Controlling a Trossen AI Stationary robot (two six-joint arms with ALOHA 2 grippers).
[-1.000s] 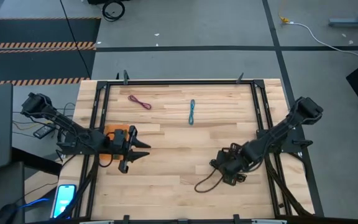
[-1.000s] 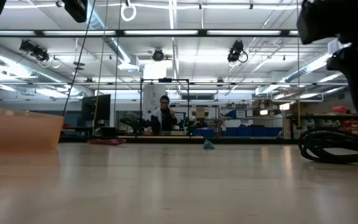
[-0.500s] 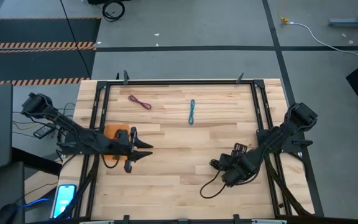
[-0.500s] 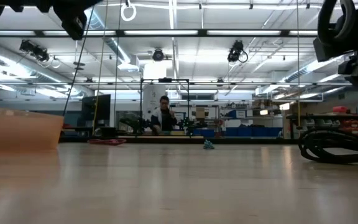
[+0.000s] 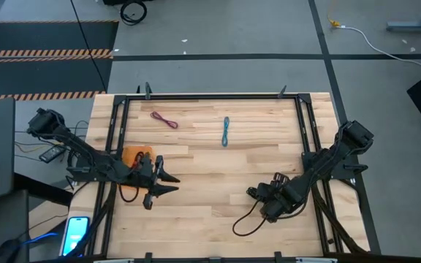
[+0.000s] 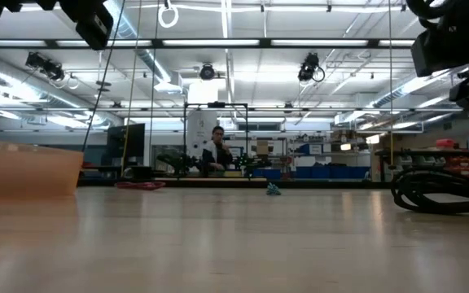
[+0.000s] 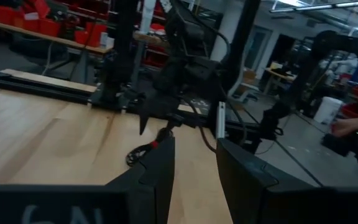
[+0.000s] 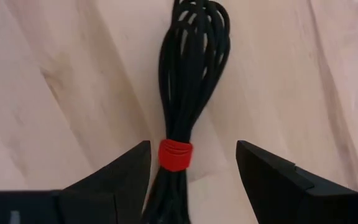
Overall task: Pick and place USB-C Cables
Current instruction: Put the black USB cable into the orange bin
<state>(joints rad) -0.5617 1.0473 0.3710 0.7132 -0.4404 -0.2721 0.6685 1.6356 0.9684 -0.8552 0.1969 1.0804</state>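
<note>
The black cable (image 8: 182, 99), a bundle bound with a red tie (image 8: 175, 154), lay flat on the wooden table (image 5: 203, 183) near its right front corner. My right gripper (image 8: 191, 165) hung directly over it, fingers wide apart on both sides of the tie, nothing clamped. I judged this as the moment before the grasp: next I must descend and close at the tie. My left gripper (image 5: 159, 184) waited near the orange tray (image 5: 132, 155), fingers narrowly apart, empty. The maroon cable (image 5: 164, 120) and teal cable (image 5: 226, 131) lay far back.

Maroon (image 5: 164, 120), teal (image 5: 226, 131), red-tied black cables (image 8: 182, 106)
</note>
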